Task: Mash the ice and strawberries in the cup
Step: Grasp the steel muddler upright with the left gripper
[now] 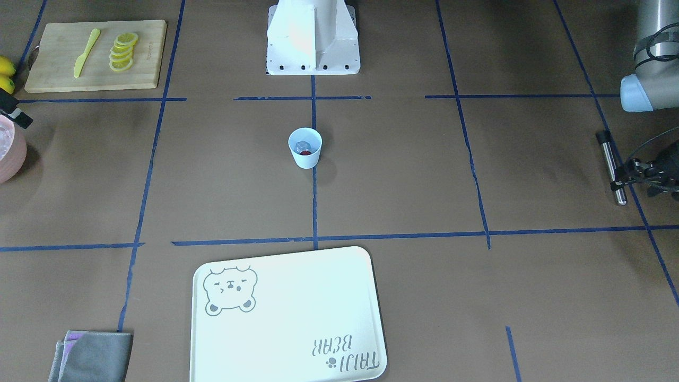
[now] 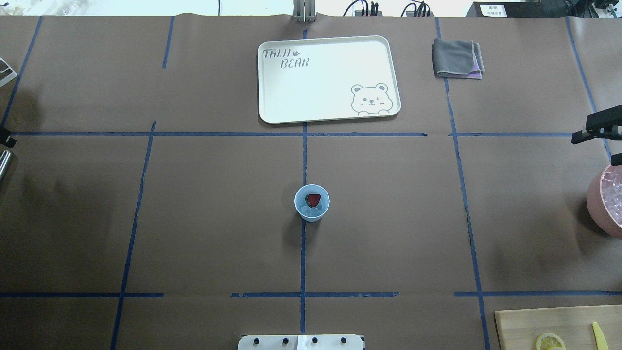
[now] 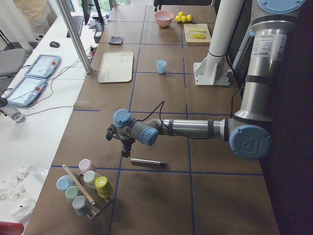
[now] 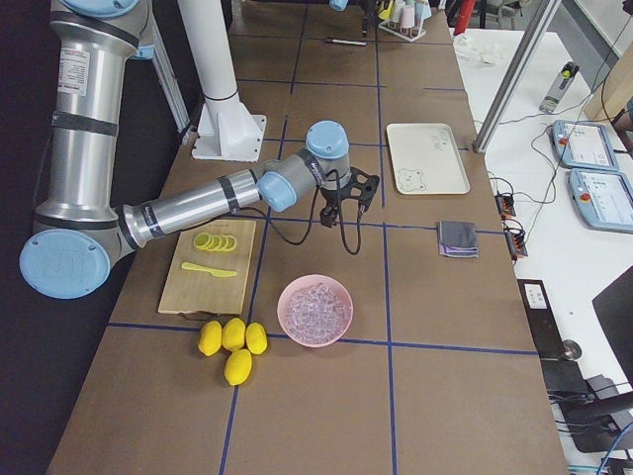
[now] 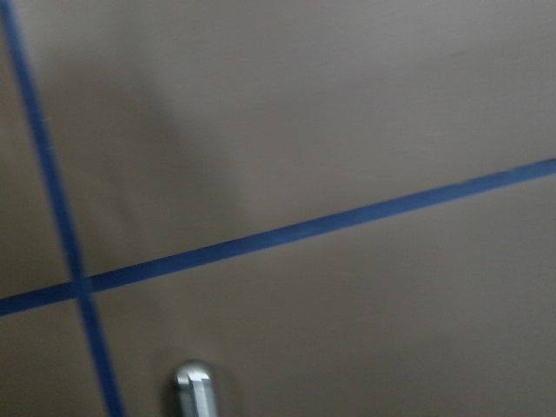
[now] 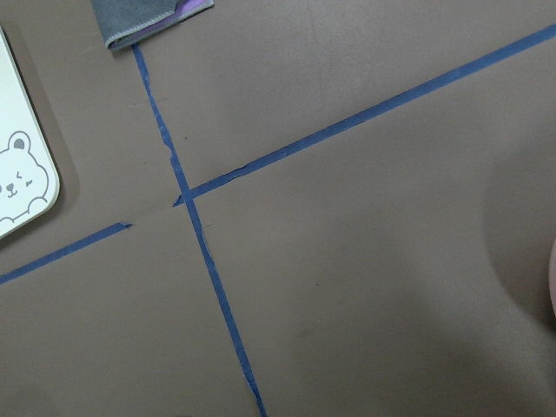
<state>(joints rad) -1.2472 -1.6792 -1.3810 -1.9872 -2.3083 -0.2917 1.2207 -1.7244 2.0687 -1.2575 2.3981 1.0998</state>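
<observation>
"TAIJI BEAR" is written on the cream tray [image 2: 330, 104]; the cup [image 1: 306, 159] stands in the middle of the table.
The pale blue cup is upright on a blue tape line and holds the red strawberry [image 2: 313, 199] and the clear ice [image 2: 307, 210]. The left gripper [image 1: 631, 178] is just beside a metal rod [image 1: 610, 167], and the right gripper [image 2: 590, 130] is near the pink bowl [image 2: 602, 209]. Both are open.

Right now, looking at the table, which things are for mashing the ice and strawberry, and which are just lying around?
For the job: cup, ice and strawberry inside it, metal rod (probably the masher).

Lying about: tray, grey cloth, cutting board with lemon slices and yellow knife, pink bowl, whole lemons, rack of cups.
</observation>
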